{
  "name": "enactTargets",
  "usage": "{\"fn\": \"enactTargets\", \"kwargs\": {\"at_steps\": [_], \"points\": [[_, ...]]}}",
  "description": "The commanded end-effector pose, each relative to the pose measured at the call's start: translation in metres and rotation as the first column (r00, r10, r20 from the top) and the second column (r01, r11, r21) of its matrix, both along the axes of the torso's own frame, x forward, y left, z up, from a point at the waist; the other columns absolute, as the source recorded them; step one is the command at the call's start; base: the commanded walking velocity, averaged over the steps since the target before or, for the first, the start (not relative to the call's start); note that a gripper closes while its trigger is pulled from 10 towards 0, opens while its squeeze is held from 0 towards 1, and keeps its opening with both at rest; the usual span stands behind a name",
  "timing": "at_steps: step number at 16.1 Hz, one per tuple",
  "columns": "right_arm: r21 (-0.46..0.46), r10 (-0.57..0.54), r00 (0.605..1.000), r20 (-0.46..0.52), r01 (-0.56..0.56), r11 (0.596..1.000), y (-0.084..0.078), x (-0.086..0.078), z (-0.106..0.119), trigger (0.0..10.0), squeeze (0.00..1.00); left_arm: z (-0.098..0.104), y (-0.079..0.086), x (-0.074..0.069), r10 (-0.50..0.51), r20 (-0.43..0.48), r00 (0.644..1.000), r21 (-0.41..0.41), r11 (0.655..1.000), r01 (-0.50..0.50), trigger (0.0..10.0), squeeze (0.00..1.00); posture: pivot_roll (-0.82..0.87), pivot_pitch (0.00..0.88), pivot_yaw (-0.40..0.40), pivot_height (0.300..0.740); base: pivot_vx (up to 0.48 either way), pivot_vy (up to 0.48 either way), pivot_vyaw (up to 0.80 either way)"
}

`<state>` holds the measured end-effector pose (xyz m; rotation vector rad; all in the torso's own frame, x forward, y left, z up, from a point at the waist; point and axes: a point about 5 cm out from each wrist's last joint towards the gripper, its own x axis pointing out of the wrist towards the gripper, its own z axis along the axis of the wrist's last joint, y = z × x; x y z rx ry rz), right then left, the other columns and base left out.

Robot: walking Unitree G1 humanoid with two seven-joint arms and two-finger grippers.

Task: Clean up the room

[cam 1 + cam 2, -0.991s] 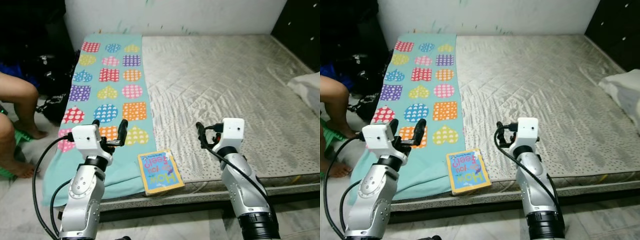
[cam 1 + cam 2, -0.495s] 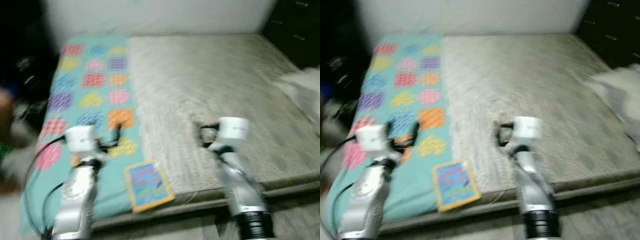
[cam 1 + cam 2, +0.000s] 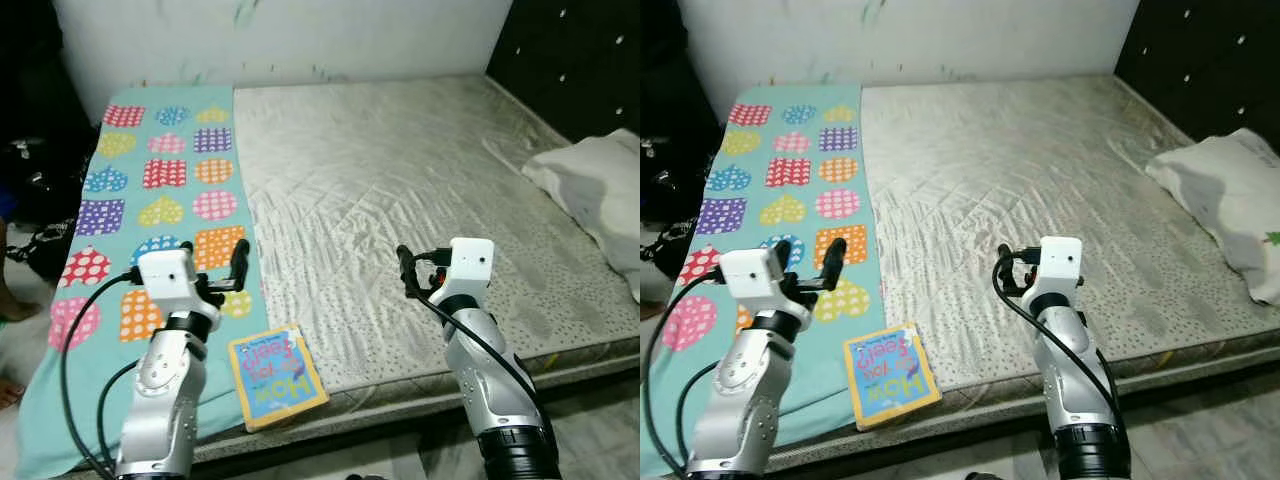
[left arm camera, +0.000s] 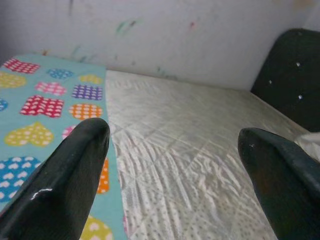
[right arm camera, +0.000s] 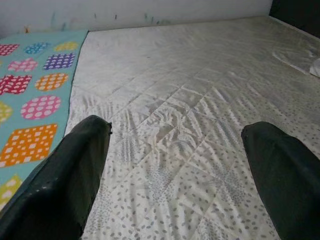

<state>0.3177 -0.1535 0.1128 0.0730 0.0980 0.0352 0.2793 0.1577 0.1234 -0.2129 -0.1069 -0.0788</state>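
A picture book (image 3: 277,375) with a blue and yellow cover lies at the near edge of the bed, partly on a teal blanket (image 3: 160,195) printed with coloured hearts and squares. My left gripper (image 3: 213,260) hovers open over the blanket, just behind and left of the book, and holds nothing. My right gripper (image 3: 415,268) is raised over the bare grey quilted mattress (image 3: 390,170), right of the book, open and holding nothing. In the left wrist view the left gripper (image 4: 172,135) has its fingers spread wide. The right gripper (image 5: 175,130) also stands wide apart in the right wrist view.
A white pillow (image 3: 590,190) lies at the bed's right side, below a dark studded headboard (image 3: 585,70). Dark bags (image 3: 30,190) sit on the floor left of the bed. A person's foot (image 3: 6,305) shows at the left edge. A white wall (image 3: 280,40) backs the bed.
The whole view has swung to the right, through a blurred moment. The pillow and headboard have come into view and the person has slid almost out. Both arms keep the same pose.
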Motion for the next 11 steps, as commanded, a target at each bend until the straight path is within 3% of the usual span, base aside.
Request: {"fn": "enactTargets", "kwargs": {"at_steps": [1,5,8,11], "points": [[-0.005,-0.01,1.0,-0.004,0.01,1.0,-0.004,-0.001,0.0,10.0,0.0,-0.001,-0.004,0.0,-0.011,-0.013,1.0,0.005,1.0,0.011,10.0,0.0,-0.03,0.11,-0.02,0.74,0.0,0.0,-0.8],[-0.009,-0.012,1.0,-0.005,0.012,1.0,-0.005,-0.002,0.0,10.0,0.0,-0.003,-0.005,-0.001,-0.018,-0.024,1.0,0.007,1.0,0.019,10.0,0.0,-0.04,0.117,-0.021,0.74,0.0,0.0,-0.68],[-0.011,-0.009,1.0,-0.011,0.008,1.0,-0.008,-0.007,-0.002,10.0,0.0,0.001,0.004,-0.008,0.046,-0.022,0.999,0.019,0.999,-0.046,10.0,0.0,-0.03,0.134,-0.024,0.74,0.0,0.0,0.0],[-0.027,0.005,0.998,-0.059,-0.006,1.0,-0.015,-0.017,-0.011,10.0,0.0,-0.01,0.019,-0.028,0.11,-0.079,0.991,0.02,0.994,-0.109,10.0,0.0,-0.02,0.158,-0.044,0.74,0.0,0.0,0.0]]}}
